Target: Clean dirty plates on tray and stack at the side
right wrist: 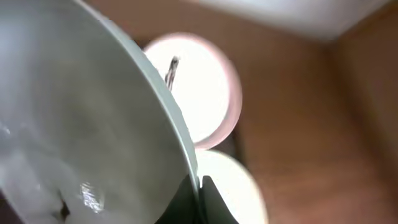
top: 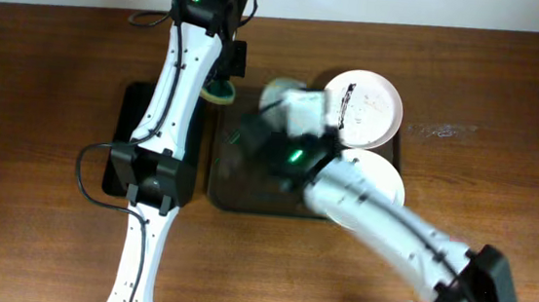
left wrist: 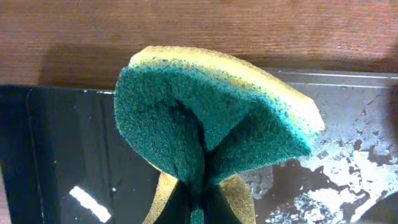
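Note:
My right gripper (top: 304, 115) (right wrist: 199, 190) is shut on the rim of a white plate (top: 280, 95) (right wrist: 74, 118) and holds it tilted above the dark brown tray (top: 237, 182). A second plate (top: 363, 108) (right wrist: 200, 87) with a dark smear lies at the tray's far right. A third plate (top: 380, 178) (right wrist: 231, 190) lies at the near right, partly under my right arm. My left gripper (top: 223, 80) (left wrist: 202, 202) is shut on a folded green and yellow sponge (top: 221, 91) (left wrist: 205, 118) at the tray's far left corner, close to the held plate.
A smaller black tray (top: 132, 110) (left wrist: 56, 155) lies left of the brown tray, under my left arm. The brown tray's wet floor shows in the left wrist view (left wrist: 354, 155). Wooden table (top: 39, 102) surrounds both; a wall runs along the far edge.

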`<state>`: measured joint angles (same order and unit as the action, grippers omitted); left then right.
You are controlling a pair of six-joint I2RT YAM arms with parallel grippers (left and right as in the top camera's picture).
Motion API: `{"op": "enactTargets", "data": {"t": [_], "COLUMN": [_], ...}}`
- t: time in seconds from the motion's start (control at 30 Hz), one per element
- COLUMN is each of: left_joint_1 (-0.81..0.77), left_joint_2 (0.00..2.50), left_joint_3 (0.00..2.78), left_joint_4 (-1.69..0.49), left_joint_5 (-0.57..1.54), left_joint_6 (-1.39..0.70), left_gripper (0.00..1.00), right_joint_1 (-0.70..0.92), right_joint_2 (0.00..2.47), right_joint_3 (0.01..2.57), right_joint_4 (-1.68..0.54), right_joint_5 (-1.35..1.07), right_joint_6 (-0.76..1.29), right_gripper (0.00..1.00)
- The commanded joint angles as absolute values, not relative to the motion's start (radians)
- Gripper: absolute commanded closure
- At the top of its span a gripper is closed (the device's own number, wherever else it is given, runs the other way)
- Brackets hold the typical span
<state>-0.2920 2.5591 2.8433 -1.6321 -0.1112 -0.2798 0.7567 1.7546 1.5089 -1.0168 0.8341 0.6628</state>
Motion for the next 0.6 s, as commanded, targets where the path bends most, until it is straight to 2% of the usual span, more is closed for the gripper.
{"op": "enactTargets", "data": {"t": [0.0,0.07,0.17,0.23,0.27,0.3,0.43,0.57], "left_joint_1": [-0.285,-0.285,-0.286,-0.286,-0.286,-0.286,-0.286,-0.289], "left_joint_2": [2.56,2.56,2.56,2.56,2.56,2.56,2.56,2.56], "left_joint_3": [2.865,2.865,2.865,2.865,2.865,2.865,2.865,2.865], "left_joint_4": [-1.634,-1.633,-1.633,-1.633,-1.633,-1.633,-1.631,-1.625], "left_joint_5": [-0.108,-0.108,-0.107,-0.107,-0.107,-0.096,-0.081,-0.081], "left_joint_6": [-0.268,-0.268,-0.268,-0.268,-0.268,-0.268,-0.268,-0.268], "left_gripper": [1.0,1.0,1.0,1.0,1.0,1.0,1.0,1.0], "right_joint_1": [0.553,0.496,0.496,0.496,0.485,0.466,0.331,0.32], "right_joint_2": [1.82,1.9,1.951,1.954,1.954,1.954,1.992,2.072], "right_joint_3": [1.498,1.469,1.469,1.469,1.469,1.469,1.47,1.474], "right_joint_4": [-0.951,-0.905,-0.883,-0.88,-0.868,-0.845,-0.702,-0.645], "right_joint_5": [0.263,0.142,0.075,0.057,0.03,-0.04,-0.299,-0.304], "right_joint_6": [0.693,0.663,0.64,0.523,0.427,0.313,-0.039,-0.085], "right_gripper": [0.96,0.96,0.96,0.67,0.56,0.53,0.54,0.6]}}
